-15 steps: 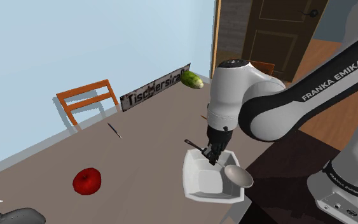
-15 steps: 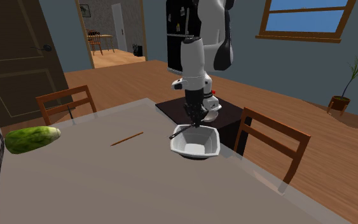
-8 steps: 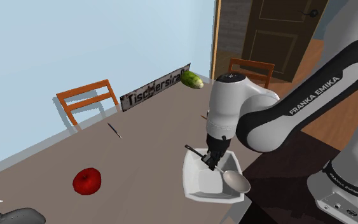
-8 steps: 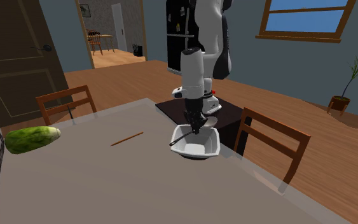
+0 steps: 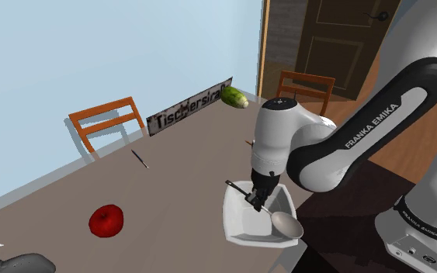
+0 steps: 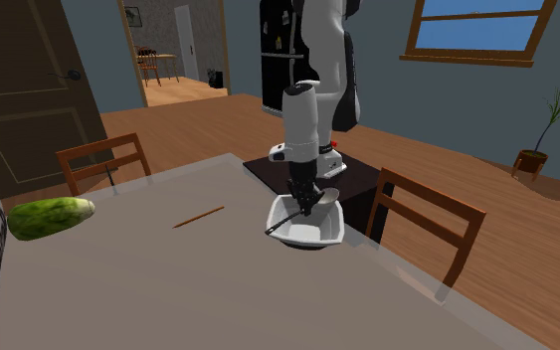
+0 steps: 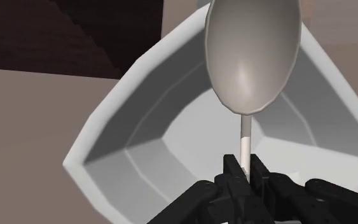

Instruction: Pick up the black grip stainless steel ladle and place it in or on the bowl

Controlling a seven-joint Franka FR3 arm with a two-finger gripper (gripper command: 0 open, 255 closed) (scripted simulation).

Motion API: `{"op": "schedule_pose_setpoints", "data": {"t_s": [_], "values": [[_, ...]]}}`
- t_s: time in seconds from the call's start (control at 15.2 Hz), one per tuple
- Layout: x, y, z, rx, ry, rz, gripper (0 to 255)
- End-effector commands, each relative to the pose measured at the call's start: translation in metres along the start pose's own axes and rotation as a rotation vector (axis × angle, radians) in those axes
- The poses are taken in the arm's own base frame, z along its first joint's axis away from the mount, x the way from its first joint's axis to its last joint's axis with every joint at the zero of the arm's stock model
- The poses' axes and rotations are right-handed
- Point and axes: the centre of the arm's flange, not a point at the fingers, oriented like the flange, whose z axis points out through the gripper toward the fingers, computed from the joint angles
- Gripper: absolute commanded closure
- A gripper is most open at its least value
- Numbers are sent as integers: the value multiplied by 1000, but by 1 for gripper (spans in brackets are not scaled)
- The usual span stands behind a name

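A ladle with a grey scoop and a thin shaft ending in a black grip is clasped by my black gripper, which is shut on its shaft. It hangs low over the white angular bowl on the table. The scoop lies over the bowl's rim nearest the stand, and the grip end sticks out past the opposite rim. In the second exterior view my gripper holds the ladle slanted across the bowl. The wrist view has my gripper pinching the shaft, with the ladle's scoop above the bowl's inside.
On the brown table lie a red apple, a small knife, a green cucumber beside a lettered sign, and a thin stick. Wooden chairs stand around it. The bowl sits close to the table edge.
My gripper has come down and moved slightly toward the shoulder view's left with the ladle. The scoop has sunk from above the rim to rim level.
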Motion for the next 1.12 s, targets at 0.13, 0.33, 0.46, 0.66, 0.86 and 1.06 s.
{"op": "schedule_pose_setpoints", "data": {"t_s": [0.13,0.33,0.46,0.66,0.86,1.06], "values": [[0,0,0,0,0,0,0],[0,0,0,0,0,0,0],[0,0,0,0,0,0,0],[0,0,-39,0,0,0,0],[0,0,-50,0,0,0,0],[0,0,-50,0,0,0,0]]}}
